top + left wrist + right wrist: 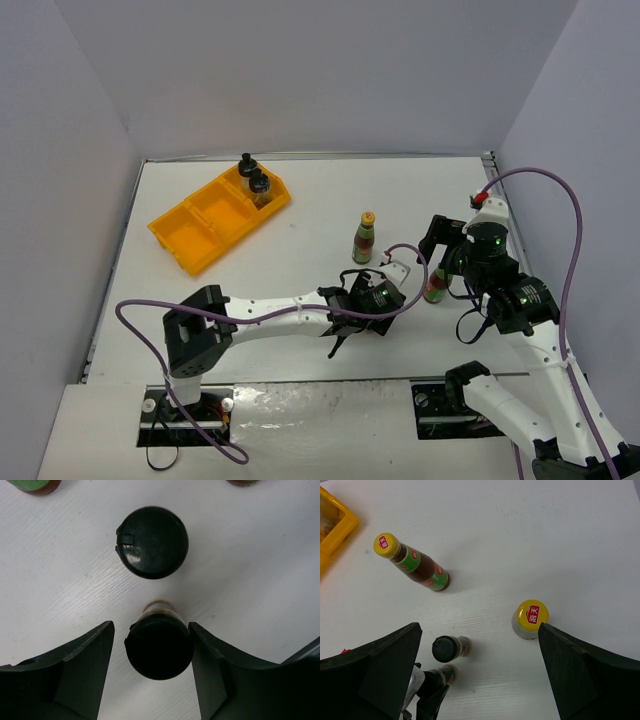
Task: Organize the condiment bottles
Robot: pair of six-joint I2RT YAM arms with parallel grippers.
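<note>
Your left gripper (pixel 151 626) stands narrow around a tiny black-capped glass spice jar (pixel 159 647). One finger seems to touch the cap, but a sliver of white table (pixel 260 580) shows at the other, so nothing is clamped. Its twin jar (pixel 152 542) stands just ahead, apart, with bare table on both sides. From above, your wrist hides both. Your right gripper (pixel 480 630) gapes empty, with a yellow-capped slim sauce bottle (pixel 530 620) just beside one finger. The orange plastic tray (pixel 185 235) lies well apart at the far left.
</note>
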